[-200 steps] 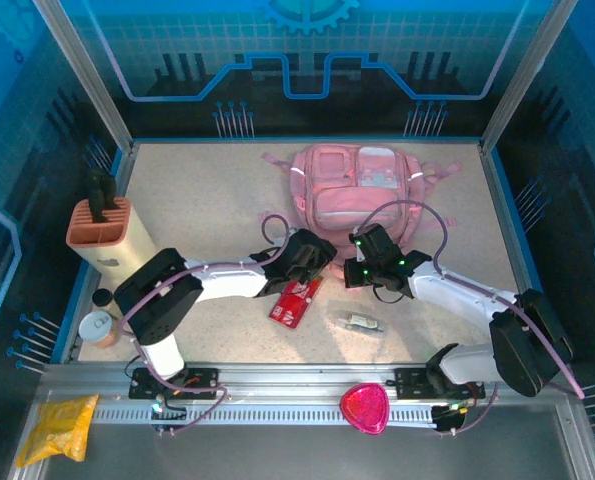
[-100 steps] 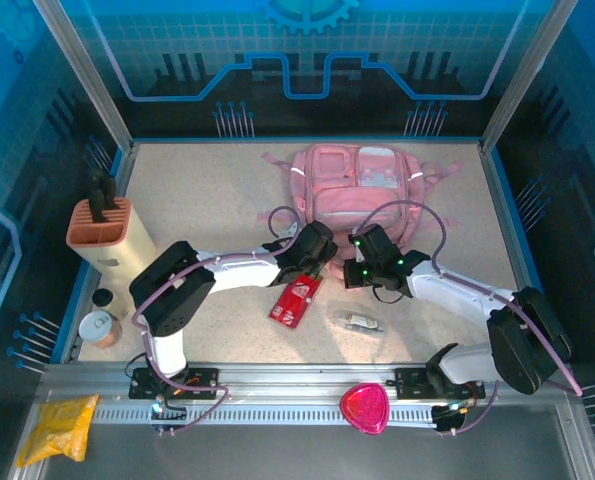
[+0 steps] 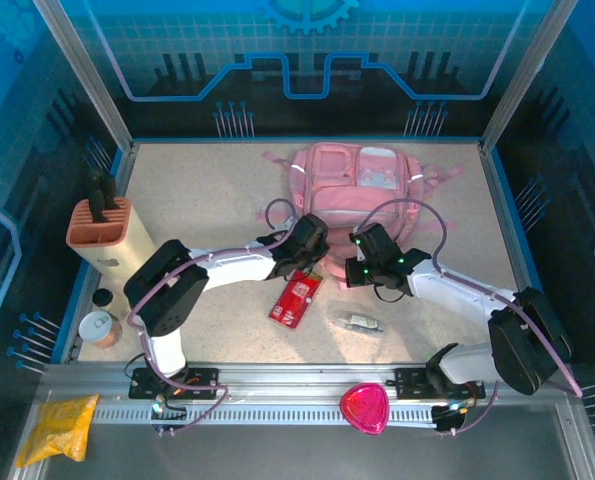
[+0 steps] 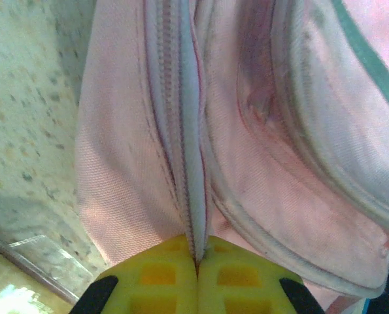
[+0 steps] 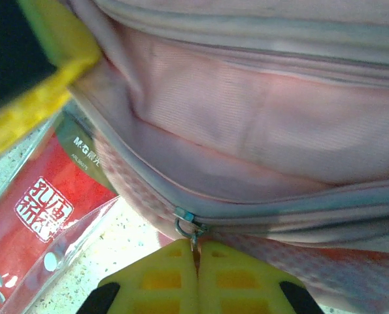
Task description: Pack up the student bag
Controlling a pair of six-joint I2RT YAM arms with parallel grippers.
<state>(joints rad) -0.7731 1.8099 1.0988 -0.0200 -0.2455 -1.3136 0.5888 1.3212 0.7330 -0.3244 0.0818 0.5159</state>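
Pink fabric: the student bag lies flat on the speckled table, toward the far side. At the bag's near edge the left fingers are pressed together, pinching the cloth where the zipper seam runs between them. Just to the right along that same edge, the right fingers are clamped on the small metal zipper pull. A red packet lies just in front of the bag — its top end close under the bag's edge — and a small clear-wrapped item sits nearer, apart from the bag.
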